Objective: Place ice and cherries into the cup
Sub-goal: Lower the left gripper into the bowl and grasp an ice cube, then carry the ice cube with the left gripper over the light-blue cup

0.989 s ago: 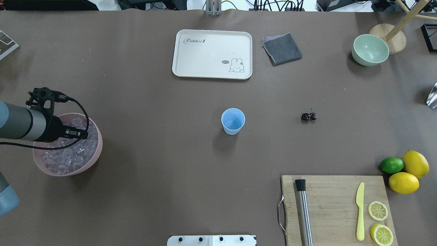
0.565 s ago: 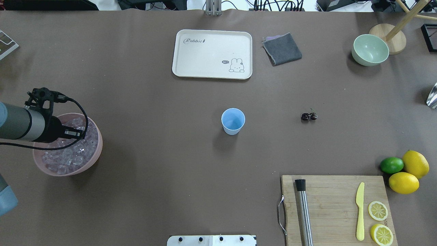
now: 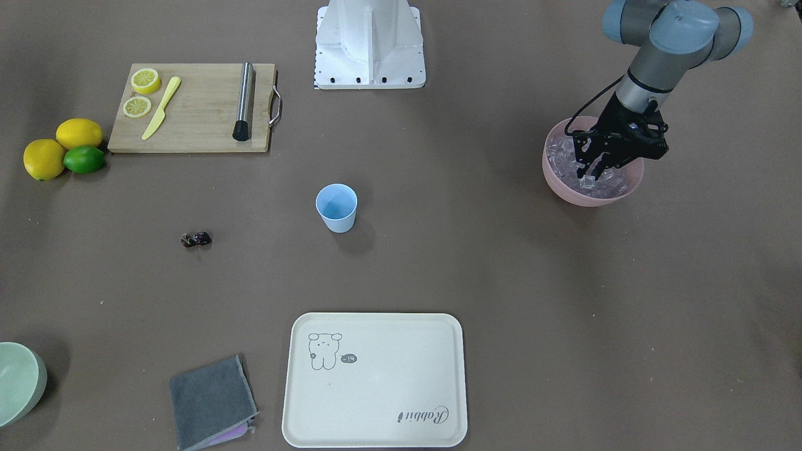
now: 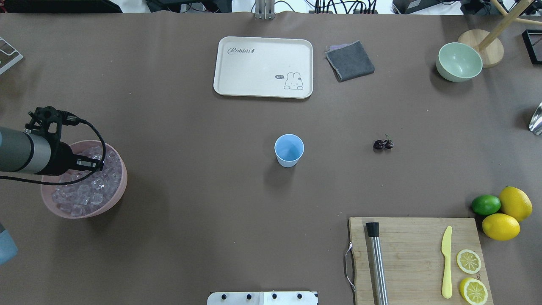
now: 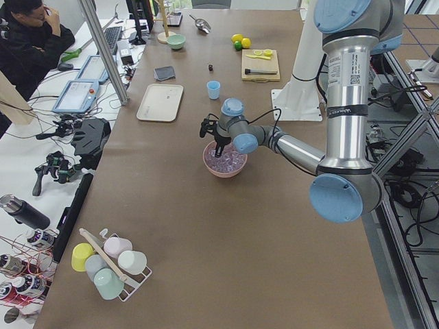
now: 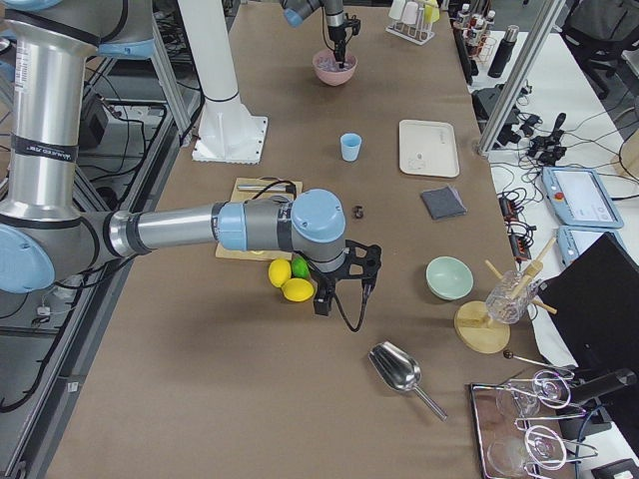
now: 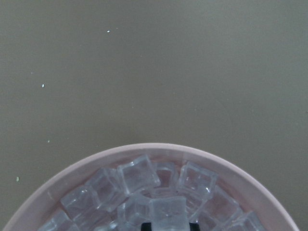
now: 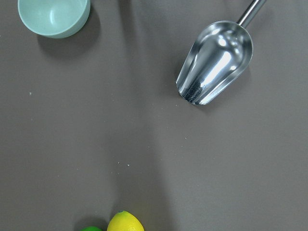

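In the front-facing view the left pincer (image 3: 589,177) is hanging over the pink bowl (image 3: 564,188), its fingers closing on one ice cube (image 3: 587,182) and holding it just above the heap. The cup (image 3: 336,208) is standing empty at mid-table, well apart from the bowl, and the cherries (image 3: 196,239) are lying on the table beyond it.

In the overhead view the wrist is sitting slightly higher than a second ago, while the ice (image 4: 84,195) in the bowl, the cup and the cherries are lying unmoved. Judging by that, the pick is done and the arm is lifting the cube out; the carry to the cup is next.

In the left wrist view the gripped cube is showing at the bottom edge between two dark fingertips.

In the right side view the right pincer (image 6: 344,297) is hovering near the lemons; it is open. Its wrist view is showing only a scoop (image 8: 215,62), a green bowl (image 8: 54,17), a lemon (image 8: 125,222) and the edge of a lime.
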Available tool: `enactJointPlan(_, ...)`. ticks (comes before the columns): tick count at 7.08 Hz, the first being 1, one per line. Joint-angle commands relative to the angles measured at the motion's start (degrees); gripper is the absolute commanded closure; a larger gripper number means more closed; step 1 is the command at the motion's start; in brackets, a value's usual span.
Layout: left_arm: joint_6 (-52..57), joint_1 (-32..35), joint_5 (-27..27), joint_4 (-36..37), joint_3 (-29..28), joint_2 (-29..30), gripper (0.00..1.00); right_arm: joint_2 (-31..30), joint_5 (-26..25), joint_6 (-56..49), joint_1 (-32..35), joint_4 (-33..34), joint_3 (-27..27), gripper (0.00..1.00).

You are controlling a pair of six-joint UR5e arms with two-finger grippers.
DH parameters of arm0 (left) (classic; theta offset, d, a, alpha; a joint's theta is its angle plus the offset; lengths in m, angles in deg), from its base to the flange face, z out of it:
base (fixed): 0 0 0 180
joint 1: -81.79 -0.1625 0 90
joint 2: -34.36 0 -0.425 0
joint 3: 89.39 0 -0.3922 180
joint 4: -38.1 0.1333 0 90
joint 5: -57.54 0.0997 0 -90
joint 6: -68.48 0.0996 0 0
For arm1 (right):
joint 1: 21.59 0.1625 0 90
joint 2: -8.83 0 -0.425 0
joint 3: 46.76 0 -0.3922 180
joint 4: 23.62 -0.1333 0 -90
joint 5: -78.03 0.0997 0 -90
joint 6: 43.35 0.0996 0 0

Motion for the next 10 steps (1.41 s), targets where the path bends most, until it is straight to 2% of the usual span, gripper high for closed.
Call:
enactJointPlan(1,0.1,4.1,-0.1,0.1,4.5,-2.9,1.0,-0.1,0.1,0.1,0.0,0.0,0.3,0.0)
enactJointPlan(3,-0.3,5.3,-0.1,0.0,8.0,-3.2,1.0,-0.1,0.2,0.1,0.0,0.0,0.4,0.0)
enactJointPlan(4,-1.1,5.3,-1.1,0.1,9.1,-0.6,1.0,-0.1,0.2,0.1,0.0,0.0,0.4,0.0)
enactJointPlan(5,-6.1,5.2,-2.9,0.1,8.7,3.6,1.0,0.0,0.2,0.1,0.0,0.0,0.5,0.0)
enactJointPlan(7,-14.5,1.8,-2.3,0.3,7.4,15.4,1.0,0.1,0.2,0.0,0.0,-0.1,0.8,0.0)
enactJointPlan(8,-18.9,-2.9,1.7,0.5,6.3,19.6,1.0,0.2,0.2,-0.1,-0.3,-0.1,0.8,0.0)
enactJointPlan(10,-23.7,-12.6,13.9,0.7,0.6,27.8,1.0,0.2,0.6,-0.1,-0.7,0.0,1.0,0.0)
